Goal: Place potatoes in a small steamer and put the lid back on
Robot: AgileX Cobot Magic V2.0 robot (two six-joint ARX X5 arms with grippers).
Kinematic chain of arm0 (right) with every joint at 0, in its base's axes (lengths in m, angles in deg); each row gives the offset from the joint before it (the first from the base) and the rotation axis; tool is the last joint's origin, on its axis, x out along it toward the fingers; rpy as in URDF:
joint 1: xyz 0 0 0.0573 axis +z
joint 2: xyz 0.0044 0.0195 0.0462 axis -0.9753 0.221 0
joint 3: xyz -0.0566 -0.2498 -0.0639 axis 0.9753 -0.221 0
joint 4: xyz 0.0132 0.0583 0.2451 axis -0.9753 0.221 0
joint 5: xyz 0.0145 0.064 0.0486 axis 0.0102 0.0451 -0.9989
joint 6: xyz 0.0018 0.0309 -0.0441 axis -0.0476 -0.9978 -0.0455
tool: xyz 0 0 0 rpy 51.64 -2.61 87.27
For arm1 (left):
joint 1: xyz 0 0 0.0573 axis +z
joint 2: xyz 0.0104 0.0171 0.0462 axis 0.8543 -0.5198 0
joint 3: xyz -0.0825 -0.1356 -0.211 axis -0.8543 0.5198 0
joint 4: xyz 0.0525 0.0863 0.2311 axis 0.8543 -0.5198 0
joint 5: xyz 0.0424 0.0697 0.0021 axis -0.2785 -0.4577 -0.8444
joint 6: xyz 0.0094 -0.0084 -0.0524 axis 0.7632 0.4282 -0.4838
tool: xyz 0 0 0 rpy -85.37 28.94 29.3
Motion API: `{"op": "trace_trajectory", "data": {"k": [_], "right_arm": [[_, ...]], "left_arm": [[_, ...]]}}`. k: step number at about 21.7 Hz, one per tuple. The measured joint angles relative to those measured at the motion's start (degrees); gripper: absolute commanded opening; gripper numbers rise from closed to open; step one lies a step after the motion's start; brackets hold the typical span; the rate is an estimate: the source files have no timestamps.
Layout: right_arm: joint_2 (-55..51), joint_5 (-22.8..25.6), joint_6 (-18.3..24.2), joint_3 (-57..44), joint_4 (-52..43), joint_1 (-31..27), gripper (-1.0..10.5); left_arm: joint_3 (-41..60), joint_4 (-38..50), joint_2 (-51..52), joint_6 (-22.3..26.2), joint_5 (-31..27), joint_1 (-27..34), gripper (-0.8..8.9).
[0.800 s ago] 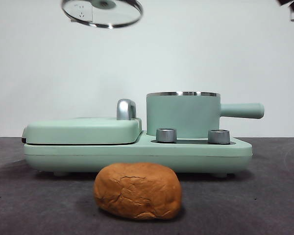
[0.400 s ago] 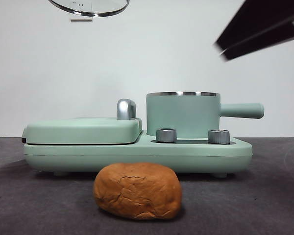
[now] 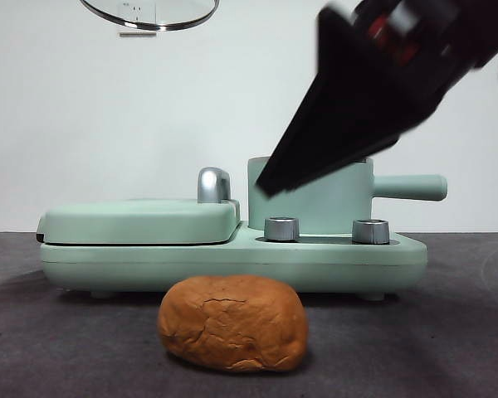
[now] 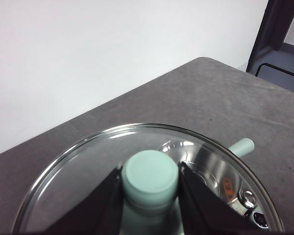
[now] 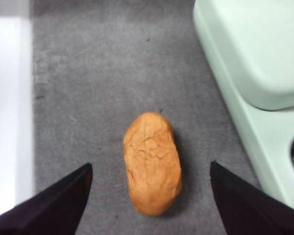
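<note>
The potato is an orange-brown crusty lump on the dark mat in front of the appliance; the right wrist view shows the potato lying between and beyond my open right jaws. My right gripper comes down from the upper right, its dark tip in front of the small steamer, well above the potato. The steamer stands uncovered on the mint-green base, side handle pointing right. High at the top left hangs the glass lid. My left gripper is shut on the knob of the lid.
A flat mint-green griddle cover with a chrome handle sits on the left half of the base. Two steel dials face forward below the steamer. The griddle's edge lies close beside the potato.
The right arm has swung down and leftward from the top right corner to in front of the steamer. The lid rose and shifted slightly left a second ago, then held still.
</note>
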Motion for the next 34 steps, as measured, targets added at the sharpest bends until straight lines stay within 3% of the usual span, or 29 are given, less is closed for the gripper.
{"op": "trace_trajectory", "data": {"k": [15, 19, 22, 26, 31, 34], "right_arm": [[15.43, 2.82, -0.02, 0.00, -5.92, 2.10, 3.8], [16.33, 3.10, -0.87, 0.00, -6.14, 2.10, 2.0], [16.20, 3.10, -3.02, 0.04, -5.73, 2.10, 2.0], [12.48, 3.34, -8.09, 2.60, 4.55, 2.10, 2.0], [4.31, 9.35, -16.22, 11.19, 21.75, 1.01, 2.0], [3.28, 13.20, -18.12, 18.62, 33.79, -0.59, 2.0]], "left_arm": [[0.00, 0.20, 0.00, -0.44, -0.02, 0.00, 0.13], [0.00, 0.20, 0.00, -0.44, -0.02, 0.00, 0.13], [0.00, 0.20, 0.00, -0.44, 0.00, 0.00, 0.13], [0.00, 0.22, 0.00, -0.44, 0.00, 0.00, 0.13], [0.00, 0.20, 0.00, -0.44, 0.00, 0.00, 0.13], [0.00, 0.13, 0.00, -0.44, 0.00, 0.00, 0.13]]}}
